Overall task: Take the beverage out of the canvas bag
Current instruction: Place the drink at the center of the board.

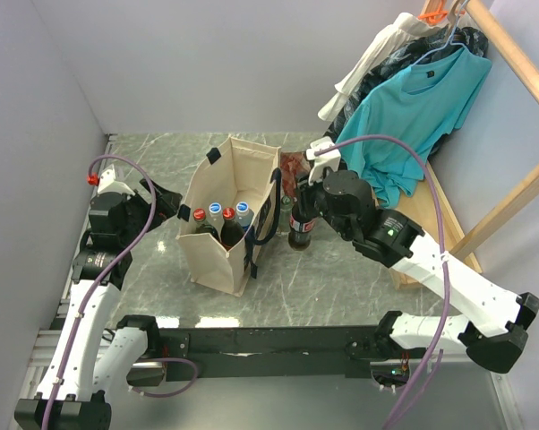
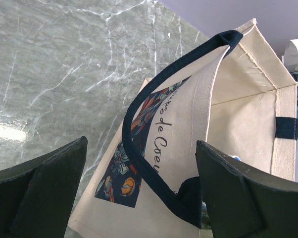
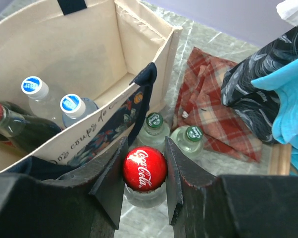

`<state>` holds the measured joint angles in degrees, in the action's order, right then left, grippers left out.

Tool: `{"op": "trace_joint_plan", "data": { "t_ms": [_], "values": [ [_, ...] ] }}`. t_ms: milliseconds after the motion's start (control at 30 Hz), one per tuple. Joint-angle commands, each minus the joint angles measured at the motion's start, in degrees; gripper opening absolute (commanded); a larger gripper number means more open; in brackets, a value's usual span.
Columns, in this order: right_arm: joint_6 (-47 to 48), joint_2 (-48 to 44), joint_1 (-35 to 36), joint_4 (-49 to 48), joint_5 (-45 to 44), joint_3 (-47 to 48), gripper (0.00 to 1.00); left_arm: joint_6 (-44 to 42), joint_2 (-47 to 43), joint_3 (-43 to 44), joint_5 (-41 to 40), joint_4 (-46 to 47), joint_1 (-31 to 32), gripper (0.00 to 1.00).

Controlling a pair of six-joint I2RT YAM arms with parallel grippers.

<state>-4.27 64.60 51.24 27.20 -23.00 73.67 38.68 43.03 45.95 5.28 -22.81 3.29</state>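
Note:
The beige canvas bag point(image 1: 212, 265) stands open mid-table, with navy handles and a dark floral print point(image 2: 120, 173). Inside it point(image 3: 65, 54) are several bottles: two with blue caps point(image 3: 70, 103) and dark red-capped ones point(image 1: 227, 214). My right gripper point(image 3: 144, 174) is shut on the neck of a dark cola bottle point(image 1: 300, 229) with a red cap point(image 3: 144, 167). That bottle is upright outside the bag, just beyond its right wall. My left gripper point(image 2: 141, 144) hangs open at the bag's left side point(image 1: 166, 204). The bag's wall and a handle lie just beyond its fingertips, untouched.
Two clear green-capped bottles point(image 3: 154, 120) point(image 3: 193, 133) stand on the table beside the held one. A red plaid cloth point(image 3: 213, 104) lies behind them. Teal and dark clothes point(image 1: 413, 107) hang from a wooden rack point(image 1: 520, 54) at the right.

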Motion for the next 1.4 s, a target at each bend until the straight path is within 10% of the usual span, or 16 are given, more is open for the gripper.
{"op": "trace_joint_plan", "data": {
  "t_ms": [0,1367],
  "values": [
    [-2.0,-4.3,0.3,-14.8,-0.7,-0.9,0.0,0.5,-0.1,-0.6,0.1,2.2,-0.2,0.96],
    [2.2,-2.1,0.3,-40.6,4.8,-19.8,0.0,0.3,0.4,-1.2,-1.2,2.2,-0.2,0.96]
  ]
}}
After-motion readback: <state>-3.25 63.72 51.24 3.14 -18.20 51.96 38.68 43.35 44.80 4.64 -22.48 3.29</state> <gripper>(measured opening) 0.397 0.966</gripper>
